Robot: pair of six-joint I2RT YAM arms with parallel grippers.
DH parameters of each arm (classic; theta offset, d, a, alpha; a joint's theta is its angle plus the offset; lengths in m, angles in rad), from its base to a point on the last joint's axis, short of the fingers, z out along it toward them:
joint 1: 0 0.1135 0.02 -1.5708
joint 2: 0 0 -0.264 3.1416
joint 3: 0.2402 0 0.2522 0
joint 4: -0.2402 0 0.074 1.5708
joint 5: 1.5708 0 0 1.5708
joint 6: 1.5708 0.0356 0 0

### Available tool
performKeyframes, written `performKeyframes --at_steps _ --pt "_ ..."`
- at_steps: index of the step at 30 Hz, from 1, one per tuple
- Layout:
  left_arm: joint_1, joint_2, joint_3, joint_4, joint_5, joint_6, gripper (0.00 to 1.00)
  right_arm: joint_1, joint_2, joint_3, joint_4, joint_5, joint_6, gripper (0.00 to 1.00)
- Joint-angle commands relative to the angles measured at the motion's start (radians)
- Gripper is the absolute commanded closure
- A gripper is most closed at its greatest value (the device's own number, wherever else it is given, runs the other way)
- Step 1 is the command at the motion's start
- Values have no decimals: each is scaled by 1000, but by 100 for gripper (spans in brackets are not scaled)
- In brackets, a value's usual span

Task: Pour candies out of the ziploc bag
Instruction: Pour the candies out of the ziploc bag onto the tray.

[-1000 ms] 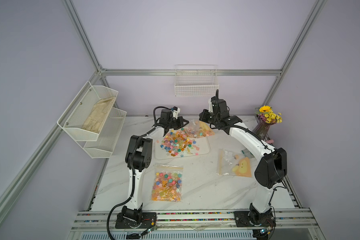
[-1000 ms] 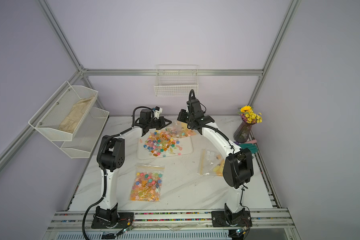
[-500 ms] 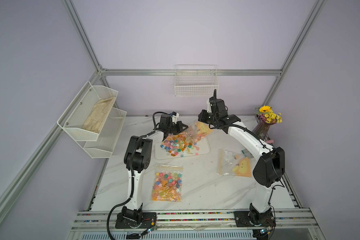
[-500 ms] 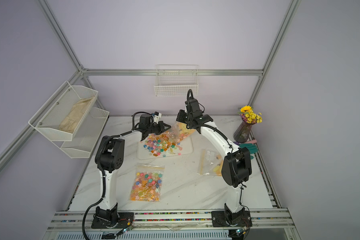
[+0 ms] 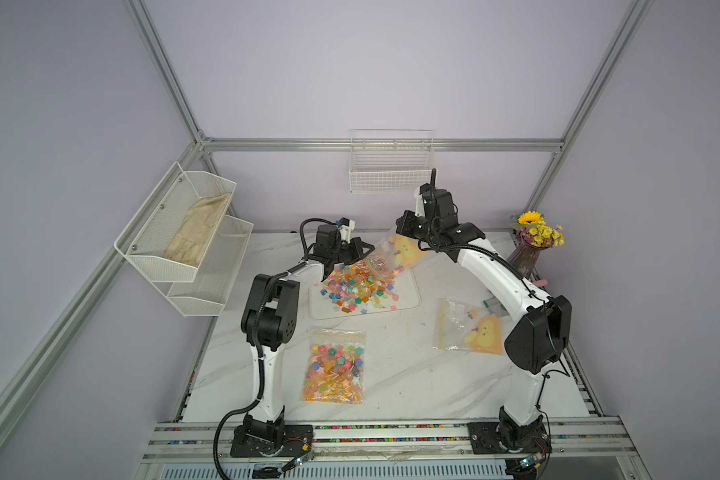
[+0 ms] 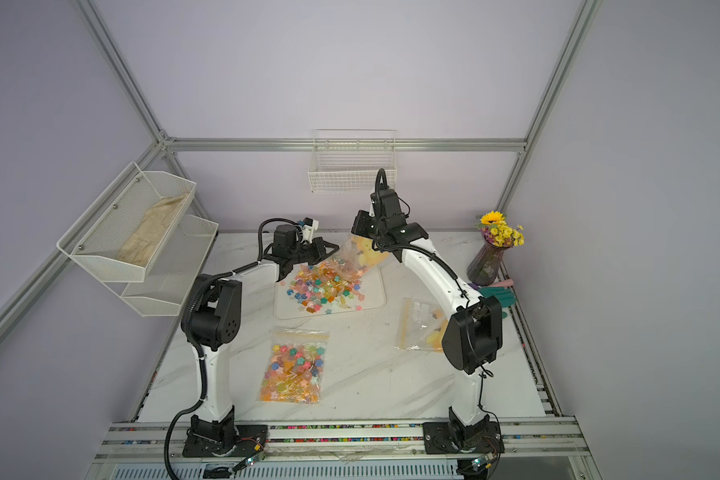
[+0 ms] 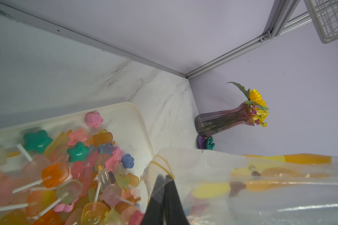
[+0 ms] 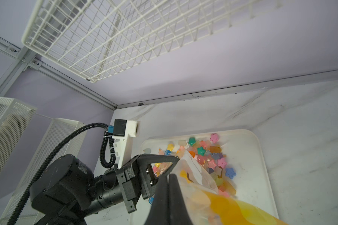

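The candies [image 5: 356, 286] lie heaped on the tray [image 5: 408, 291], a few seemingly left in the bag [image 5: 400, 251] tilted mouth-down over the tray's back. The left fingers [image 7: 172, 200] and right fingers [image 8: 176, 200] each pinch its film. The slick plastic could slip free, or shaking could bounce candies off the tray onto the tabletop [image 5: 391, 357].

My two arms are built alike: smooth white shells on the long links, blocky black housings at the joints, as on my left arm [image 5: 271, 382] and my right arm [image 5: 491, 278]. Each has a black base plate [image 5: 267, 438]. A black ribbed cable [image 8: 56, 152] follows the left one. My left end effector [image 8: 175, 159] is matte black, with an open triangular finger and two small silver screws. Beside it sits a white bracket [image 8: 125, 140] with a small black camera and a blue plug. The fingers [image 8: 174, 194] of my right end effector [image 8: 167, 177] are plain black wedges.
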Motion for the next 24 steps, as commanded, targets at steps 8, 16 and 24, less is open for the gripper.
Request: performKeyframes --at_steps 8,16,24 --pt "34 -86 -99 84 -33 -21 98 5 43 75 -53 61 -40 100" --pt "42 -80 -134 115 -39 -28 98 22 73 158 -81 74 -67 100" --pt "46 -72 -164 164 -52 -45 98 90 149 305 -182 176 -139 100"
